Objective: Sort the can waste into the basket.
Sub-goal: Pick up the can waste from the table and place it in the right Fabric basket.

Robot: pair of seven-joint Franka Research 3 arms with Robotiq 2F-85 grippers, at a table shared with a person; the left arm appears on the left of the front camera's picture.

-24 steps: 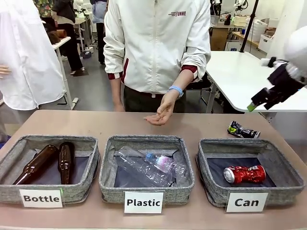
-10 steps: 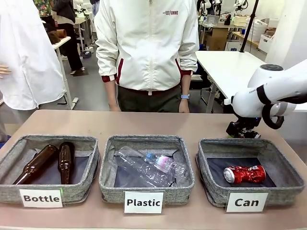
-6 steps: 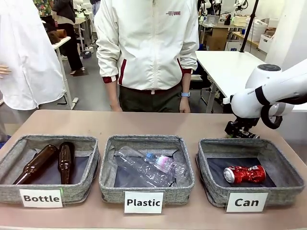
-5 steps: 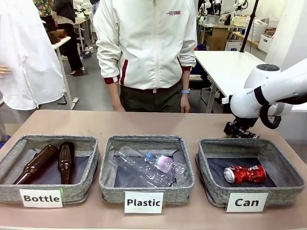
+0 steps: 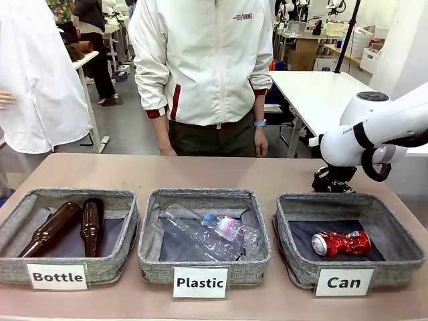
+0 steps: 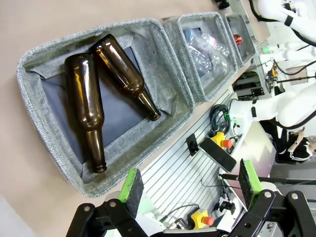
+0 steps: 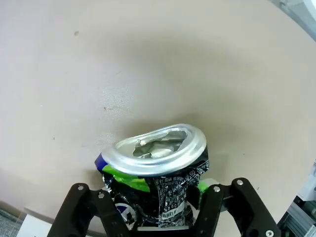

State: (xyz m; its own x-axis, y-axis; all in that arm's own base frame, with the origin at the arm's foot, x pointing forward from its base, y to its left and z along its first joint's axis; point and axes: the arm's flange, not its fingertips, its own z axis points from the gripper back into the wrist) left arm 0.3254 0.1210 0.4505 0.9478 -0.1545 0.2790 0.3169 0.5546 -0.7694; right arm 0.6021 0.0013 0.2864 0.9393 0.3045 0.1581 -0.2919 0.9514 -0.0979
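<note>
1. Two cans in play: black can [image 7: 155, 185] clamped between the right gripper's [image 7: 157, 205] fingers [image 7: 210, 207], red can [image 5: 341, 243] lying on its side in the "Can" basket [image 5: 401, 257].
2. Right wrist view: black can squeezed between both fingers, crumpled body down in the grip, silver end rim tilted up and standing out beyond the fingertips, bare table [image 7: 148, 64] behind.
3. Left finger [image 7: 103, 207] pressed against the blue-green side of the can, right finger against the printed black side; green showing at both contact spots.
4. Cannot tell from the wrist view whether the can rests on the table or hangs just clear of it.
5. Front view: right gripper [image 5: 332, 180] pointing down just behind the far wall of the "Can" basket, white arm coming in from the right; can hidden there by the gripper and basket wall.
6. Left gripper [image 6: 190, 187] spread wide with nothing between its green pads [image 6: 132, 185], hanging over the near edge of the "Bottle" basket [image 6: 49, 128].
7. Two brown bottles [image 6: 89, 108] side by side in that basket, necks toward the gripper.
8. Clear plastic bottles [image 5: 210, 233] heaped in the middle "Plastic" basket [image 5: 200, 267].
9. Person [image 5: 207, 67] standing at the far side of the table, arms hanging down, hands off the tabletop.
</note>
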